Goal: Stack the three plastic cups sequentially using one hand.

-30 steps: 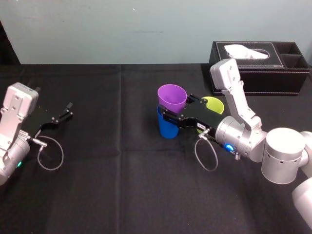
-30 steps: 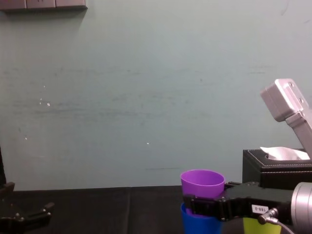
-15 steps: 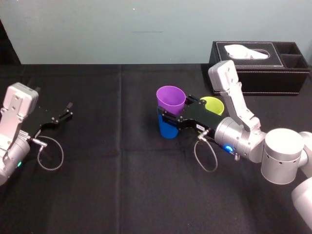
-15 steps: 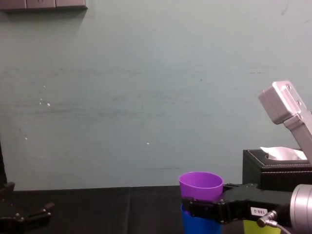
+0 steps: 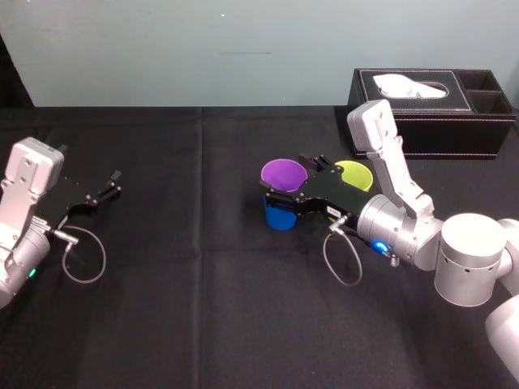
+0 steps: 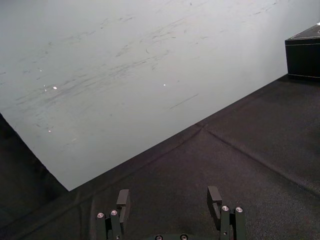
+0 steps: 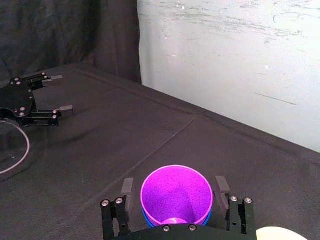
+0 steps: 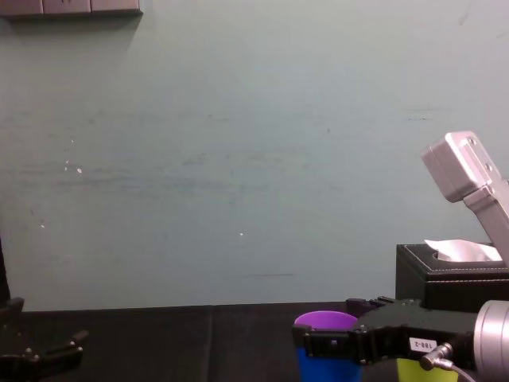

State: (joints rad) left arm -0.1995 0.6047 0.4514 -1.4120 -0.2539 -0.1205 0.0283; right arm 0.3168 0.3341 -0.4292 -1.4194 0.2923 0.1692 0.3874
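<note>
Clearly parted fingers (image 7: pixel 127 187) on the right gripper (image 7: pixel 174 186), one to each side of the purple cup (image 7: pixel 176 194), with a sliver of gap both ways and no grip on anything. Sits upright and sunk deep inside the blue cup (image 5: pixel 280 216), that purple one, its rim just proud of the blue rim. Stands on the black desk (image 5: pixel 203 284) near the middle, the nested pair. Just beside it on the robot's right, partly behind the gripper's black body, the yellow-green cup (image 5: pixel 354 173), upright and on its own. Farther back on the right, a black tissue box (image 5: pixel 430 121) by the wall. Far off at the left of the desk, well apart from the cups, the left gripper (image 5: pixel 113 184), parked low, fingers likewise spread and holding nothing.
</note>
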